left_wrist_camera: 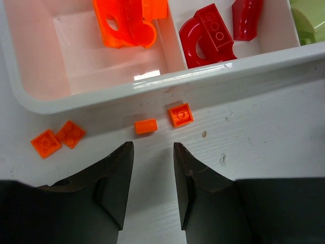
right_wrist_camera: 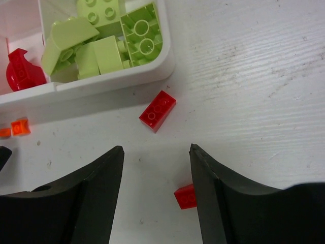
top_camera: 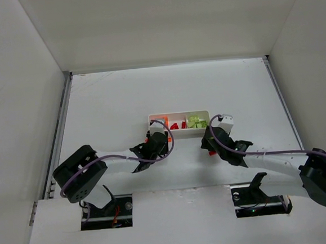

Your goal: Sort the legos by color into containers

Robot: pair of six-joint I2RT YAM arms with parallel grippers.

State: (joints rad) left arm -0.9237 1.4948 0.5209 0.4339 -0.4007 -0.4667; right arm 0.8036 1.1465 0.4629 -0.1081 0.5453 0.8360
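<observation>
Nearest the left wrist lens, the left pincer (left_wrist_camera: 152,147) stands open, jaws parted above the worktop (left_wrist_camera: 264,137) with nothing between them. Just past its tips lie four loose orange pieces (left_wrist_camera: 145,126), small and flat. Two touch at the left, one is dead ahead, and one is just right of that. All lie close beside the tray (left_wrist_camera: 167,79) but outside it.

The right pincer (right_wrist_camera: 157,150) is open wider and also grips nothing. A red brick (right_wrist_camera: 158,111) lies ahead of it on the worktop, near the tray's corner but apart from it. A second red piece (right_wrist_camera: 185,196) peeks out by the inner edge of the right-hand finger, mostly hidden. Whether it touches the finger cannot be told.

The tray has three compartments in a row. The left one holds orange bricks (left_wrist_camera: 129,23), bunched at its far side. The middle one holds red bricks (left_wrist_camera: 208,35): an arched one with a studded piece against it, and a curved one to their right. The right one holds pale green bricks (right_wrist_camera: 96,40), several heaped together, some studs up, with a sloped one at the left.

The orange heap is cut off by the top of the left wrist view, so its count is unclear. The far side of the green compartment is likewise cut off in the right wrist view. From above, the bricks are only specks of colour, and the arms hide most of the loose pieces.
</observation>
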